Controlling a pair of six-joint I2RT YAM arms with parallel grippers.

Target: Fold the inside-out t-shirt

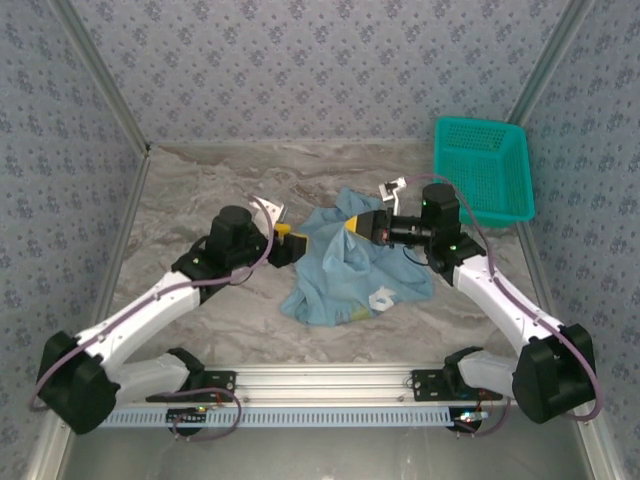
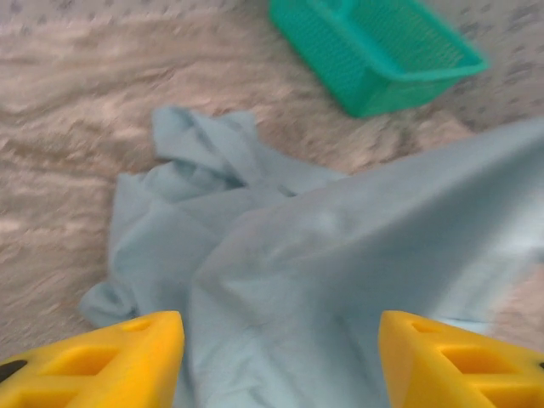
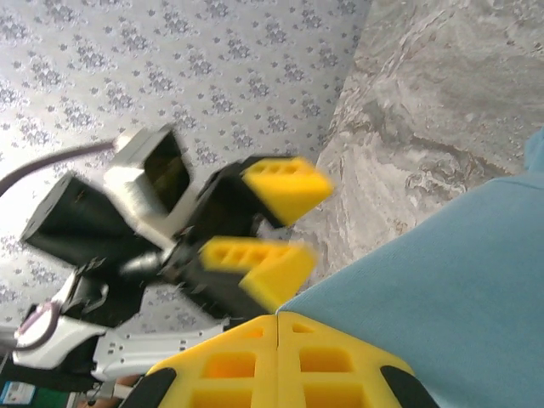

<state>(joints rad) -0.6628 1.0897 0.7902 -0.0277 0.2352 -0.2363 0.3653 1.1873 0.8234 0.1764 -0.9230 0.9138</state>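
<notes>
- Lying crumpled mid-table, the inside-out t-shirt point(image 1: 345, 280) showed white lettering near its front edge
- Right gripper point(image 3: 277, 321) had its jaws pressed fully together, pinching the shirt's far edge and holding that cloth raised off the table point(image 1: 200, 190)
- Left gripper point(image 2: 280, 340) stood with jaws well apart, gripping nothing, cloth just ahead of it
- Teal basket point(image 1: 495, 215) sat far right, apart from the shirt
</notes>
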